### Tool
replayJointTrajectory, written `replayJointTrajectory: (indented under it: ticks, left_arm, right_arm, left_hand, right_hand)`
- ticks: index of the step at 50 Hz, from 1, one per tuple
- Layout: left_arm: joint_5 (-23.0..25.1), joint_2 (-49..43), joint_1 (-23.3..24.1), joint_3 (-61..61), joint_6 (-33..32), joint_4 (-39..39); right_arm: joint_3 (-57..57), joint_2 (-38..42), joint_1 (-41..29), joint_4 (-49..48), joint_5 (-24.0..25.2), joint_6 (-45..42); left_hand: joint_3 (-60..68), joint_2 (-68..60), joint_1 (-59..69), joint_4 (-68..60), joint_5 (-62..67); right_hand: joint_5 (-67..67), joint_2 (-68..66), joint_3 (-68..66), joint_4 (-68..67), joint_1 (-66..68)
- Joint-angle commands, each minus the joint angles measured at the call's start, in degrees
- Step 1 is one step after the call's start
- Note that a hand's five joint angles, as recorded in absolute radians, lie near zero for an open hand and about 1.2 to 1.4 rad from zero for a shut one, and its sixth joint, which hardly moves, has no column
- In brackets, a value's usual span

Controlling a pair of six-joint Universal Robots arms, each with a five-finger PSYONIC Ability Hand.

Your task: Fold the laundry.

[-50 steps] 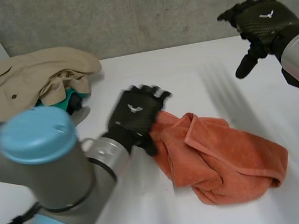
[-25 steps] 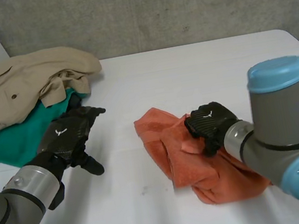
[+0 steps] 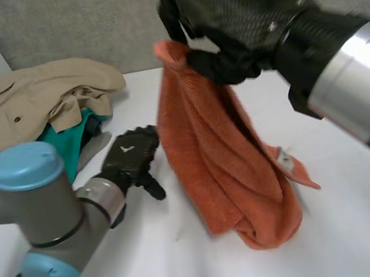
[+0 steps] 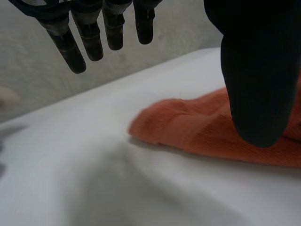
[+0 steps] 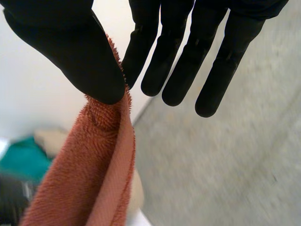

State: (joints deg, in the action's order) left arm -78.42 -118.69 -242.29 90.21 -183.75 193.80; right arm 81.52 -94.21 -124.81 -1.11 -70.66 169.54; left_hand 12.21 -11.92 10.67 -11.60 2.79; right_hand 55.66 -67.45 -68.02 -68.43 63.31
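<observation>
An orange towel (image 3: 223, 153) hangs in a long bunch from my right hand (image 3: 234, 9), which is raised high above the table and pinches its top edge between thumb and fingers. The pinch is plain in the right wrist view, where the towel (image 5: 94, 174) drops from under the thumb of that hand (image 5: 70, 52). The towel's lower end still rests crumpled on the white table (image 3: 355, 223). My left hand (image 3: 130, 160) lies low over the table just left of the towel, its fingers straight and holding nothing. In the left wrist view the towel (image 4: 207, 132) lies past that hand's fingertips (image 4: 70, 52).
A pile of clothes sits at the table's far left: a beige jacket (image 3: 37, 106) over a green garment (image 3: 65, 141). A grey concrete wall (image 3: 80, 21) runs behind the table. My left arm (image 3: 41, 212) crosses the near left.
My right hand shut on the orange towel and lifted its edge high off the table. My left hand drew back left, then came in beside the towel.
</observation>
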Motion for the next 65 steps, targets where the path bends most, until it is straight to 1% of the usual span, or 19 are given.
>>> replayJointTrajectory:
  ticks: [1, 3, 5, 6, 8, 9, 16, 21, 25, 27, 32, 36, 37, 39, 41, 47, 56, 63, 65]
  left_arm:
    - [-0.7, -8.1, 4.3, -7.8, 2.6, -4.0]
    - [-0.3, -8.8, 5.4, -8.9, 5.4, -6.1]
    - [0.4, -8.8, 6.0, -9.2, 7.9, -7.7]
    - [1.6, -8.4, 6.2, -9.1, 10.3, -9.0]
    - [3.0, -7.8, 6.0, -9.0, 12.6, -9.9]
    - [3.5, -7.3, 5.9, -8.9, 13.7, -10.1]
    - [2.8, 0.0, -0.6, -11.0, 17.2, -6.6]
    - [-4.3, 6.9, -4.9, -17.7, 15.4, -0.5]
    - [-7.1, 11.1, -5.6, -21.4, 14.2, 1.5]
    - [-6.9, 12.4, -5.5, -22.1, 13.7, 1.8]
    - [-4.7, 15.4, -4.8, -20.8, 11.0, 1.8]
    - [-2.1, 15.0, -3.7, -16.0, 9.5, 1.2]
    - [-1.2, 13.8, -3.4, -13.9, 9.4, 1.2]
    - [-0.7, 12.0, -3.1, -12.0, 8.9, 1.2]
    - [0.0, 8.4, -2.7, -10.3, 9.2, 1.1]
    - [0.9, 0.8, -1.6, -9.4, 10.4, -2.3]
    - [5.9, -7.2, 2.9, -9.7, 13.8, -16.1]
    - [5.1, -11.5, 4.8, -13.6, 18.7, -15.9]
    - [5.5, -12.7, 6.0, -15.4, 23.0, -16.9]
  right_arm:
    - [-0.4, -8.1, 3.0, -0.3, 5.8, 9.9]
    - [-0.3, -8.4, 4.6, -0.5, 6.1, 11.1]
    - [0.0, -7.7, 8.0, -1.3, 6.0, 11.4]
    - [0.1, -7.1, 9.4, -1.5, 5.9, 11.3]
    - [0.2, -4.9, 13.4, -2.5, 5.8, 11.3]
    - [0.0, -4.1, 14.4, -2.8, 5.8, 11.3]
    - [-4.6, 6.6, 18.9, -5.3, 3.4, 9.2]
    - [-9.7, 11.8, 18.7, -9.3, -1.0, 8.9]
    - [-12.9, 14.6, 17.4, -15.7, -5.9, 9.7]
    - [-13.8, 15.6, 17.1, -19.6, -8.6, 10.3]
    - [-14.1, 16.4, 16.7, -23.3, -10.2, 12.7]
    - [-12.7, 15.4, 15.0, -19.4, -8.0, 13.4]
    - [-12.2, 14.9, 14.4, -18.5, -7.1, 13.5]
    - [-10.3, 12.2, 13.1, -17.0, -4.1, 13.5]
    - [-9.0, 10.0, 12.6, -17.3, -1.5, 13.9]
    - [-5.6, 1.9, 11.9, -18.8, 5.1, 16.7]
    - [-3.6, -3.4, 13.3, -16.6, 7.1, 19.7]
    - [-3.5, -4.5, 13.1, -14.5, 9.0, 22.3]
    - [-3.4, -4.3, 13.4, -14.7, 8.9, 22.9]
  left_hand:
    - [-2.2, 1.9, -0.7, 1.6, -2.8]
    - [-2.2, 1.9, -0.7, 1.6, -2.8]
    - [10.4, -10.7, 11.9, -11.0, 9.8]
    - [33.1, -33.4, 34.6, -33.7, 32.5]
    - [60.6, -60.9, 62.1, -61.2, 60.0]
    - [67.7, -68.0, 69.3, -68.3, 67.1]
    - [67.8, -68.1, 69.3, -68.4, 67.2]
    - [67.8, -68.1, 69.3, -68.4, 67.2]
    - [67.8, -68.1, 69.3, -68.4, 67.2]
    - [67.8, -68.1, 69.3, -68.4, 67.2]
    - [67.8, -68.1, 69.3, -68.4, 67.2]
    - [65.3, -65.6, 66.9, -65.9, 64.7]
    - [35.3, -35.6, 36.9, -35.9, 34.7]
    - [11.7, -12.0, 13.3, -12.3, 11.1]
    - [-2.2, 1.9, -0.7, 1.6, -2.8]
    - [-2.2, 1.9, -0.7, 1.6, -2.8]
    - [-2.2, 1.9, -0.7, 1.6, -2.8]
    - [-2.2, 1.9, -0.7, 1.6, -2.8]
    - [10.2, -10.5, 11.7, -10.8, 9.6]
  right_hand:
    - [14.3, -12.5, -12.0, -11.6, 16.7]
    - [14.3, -12.5, -12.0, -11.6, 16.7]
    - [14.3, -12.5, -12.0, -11.6, 16.7]
    - [14.3, -12.5, -12.0, -11.6, 16.7]
    - [14.3, -12.5, -12.0, -11.6, 16.7]
    - [14.3, -12.5, -12.0, -11.6, 16.7]
    - [14.3, -12.5, -12.0, -11.6, 16.7]
    - [14.3, -12.5, -12.0, -11.6, 16.7]
    - [14.3, -12.5, -12.0, -11.6, 16.7]
    - [14.3, -12.5, -12.0, -11.6, 16.7]
    - [14.3, -12.5, -12.0, -11.6, 16.7]
    - [14.3, -12.5, -12.0, -11.6, 16.7]
    - [14.3, -12.5, -12.0, -11.6, 16.7]
    - [14.3, -12.5, -12.0, -11.6, 16.7]
    - [14.3, -12.5, -12.0, -11.6, 16.7]
    - [14.3, -12.5, -12.0, -11.6, 16.7]
    - [14.3, -12.5, -12.0, -11.6, 16.7]
    - [14.3, -12.5, -12.0, -11.6, 16.7]
    - [14.3, -12.5, -12.0, -11.6, 16.7]
